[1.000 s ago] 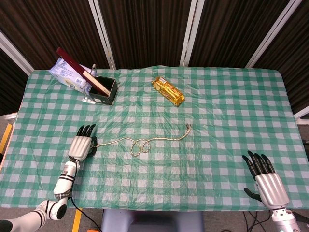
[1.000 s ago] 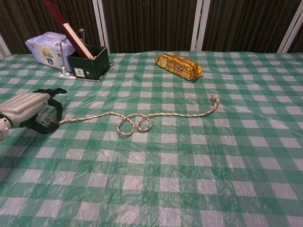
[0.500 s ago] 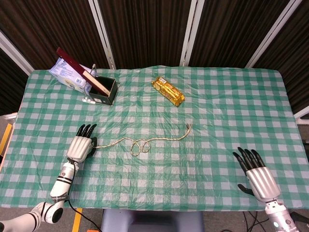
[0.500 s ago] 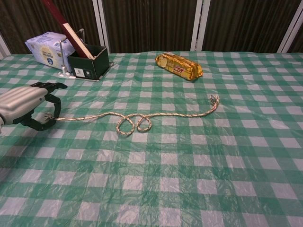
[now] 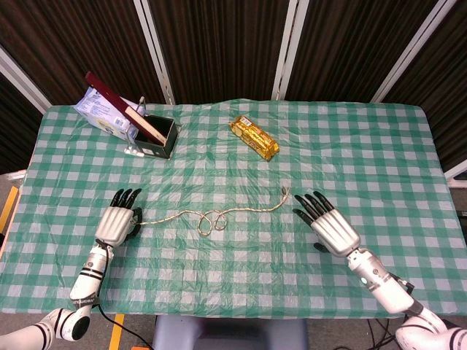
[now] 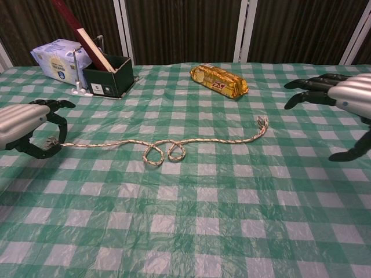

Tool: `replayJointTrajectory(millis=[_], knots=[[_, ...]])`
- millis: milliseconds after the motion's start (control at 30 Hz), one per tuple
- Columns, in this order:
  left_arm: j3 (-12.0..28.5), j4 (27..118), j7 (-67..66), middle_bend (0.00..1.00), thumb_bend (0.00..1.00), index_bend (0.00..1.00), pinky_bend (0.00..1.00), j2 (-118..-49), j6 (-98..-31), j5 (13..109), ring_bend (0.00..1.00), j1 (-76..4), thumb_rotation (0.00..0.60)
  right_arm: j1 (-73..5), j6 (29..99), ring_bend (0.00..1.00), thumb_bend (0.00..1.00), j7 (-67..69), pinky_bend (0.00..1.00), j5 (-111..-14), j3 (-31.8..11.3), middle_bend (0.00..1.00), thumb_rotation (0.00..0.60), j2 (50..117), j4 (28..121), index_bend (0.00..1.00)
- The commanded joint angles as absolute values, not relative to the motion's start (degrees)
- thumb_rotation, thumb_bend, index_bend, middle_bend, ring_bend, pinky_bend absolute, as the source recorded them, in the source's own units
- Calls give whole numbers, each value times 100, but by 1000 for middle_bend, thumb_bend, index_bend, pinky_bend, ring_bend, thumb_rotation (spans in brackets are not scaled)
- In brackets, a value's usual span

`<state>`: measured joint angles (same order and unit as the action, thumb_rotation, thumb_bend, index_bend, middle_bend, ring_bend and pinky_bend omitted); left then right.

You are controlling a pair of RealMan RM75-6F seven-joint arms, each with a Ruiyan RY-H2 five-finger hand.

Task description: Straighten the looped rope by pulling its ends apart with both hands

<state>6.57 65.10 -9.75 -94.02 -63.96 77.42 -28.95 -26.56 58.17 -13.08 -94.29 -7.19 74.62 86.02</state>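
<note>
A thin beige rope (image 5: pixel 241 211) lies across the middle of the checked table, with a small double loop (image 5: pixel 210 219) left of its centre; the loop (image 6: pixel 164 153) also shows in the chest view. My left hand (image 5: pixel 119 222) pinches the rope's left end between thumb and curled fingers, as the chest view shows (image 6: pixel 26 127). The frayed right end (image 5: pixel 284 192) lies free on the cloth. My right hand (image 5: pixel 328 222) hovers just right of that end, fingers spread and holding nothing. In the chest view the right hand (image 6: pixel 348 104) is above the table, apart from the rope end (image 6: pixel 262 121).
A black box (image 5: pixel 155 137) with a red and white board leaning in it stands at the back left, a blue-white packet (image 5: pixel 101 109) behind it. A gold snack pack (image 5: pixel 254 137) lies behind the rope's right half. The green checked cloth (image 5: pixel 241 277) is wrinkled.
My right hand has come from the front right corner up and left to beside the rope's right end. My left hand has drawn the left end slightly leftward.
</note>
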Motion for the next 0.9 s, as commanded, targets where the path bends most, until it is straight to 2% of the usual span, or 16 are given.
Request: replayJointTrajectory(millis=[33,233,433,900], knots=[[664,6568,-1044,50,468,676,62,-9349,-6380,7711,0,-2901,600,-3272,5117,0,248,-1564,0,-8813,-1100,0,600,7932,8062,348],[688,6711,-1114,50,469,676,59,-9239,-6418,7676,0,-2888,600,-3792,4480,0,278,-1997,0,-7899,-1383,0,600,8498,7452,413],[716,6728,-1190,47,468,672,57,-9198,-6376,7588,0,-2898,600,-4179,4130,0,335,-2346,0,-7519,-1328,0,600,8851,6997,470],[713,6736,-1242,38,461,653,55,-9183,-6309,7491,0,-2911,600,-4510,4196,0,346,-2043,0,-7416,-1145,0,600,9286,6228,555]])
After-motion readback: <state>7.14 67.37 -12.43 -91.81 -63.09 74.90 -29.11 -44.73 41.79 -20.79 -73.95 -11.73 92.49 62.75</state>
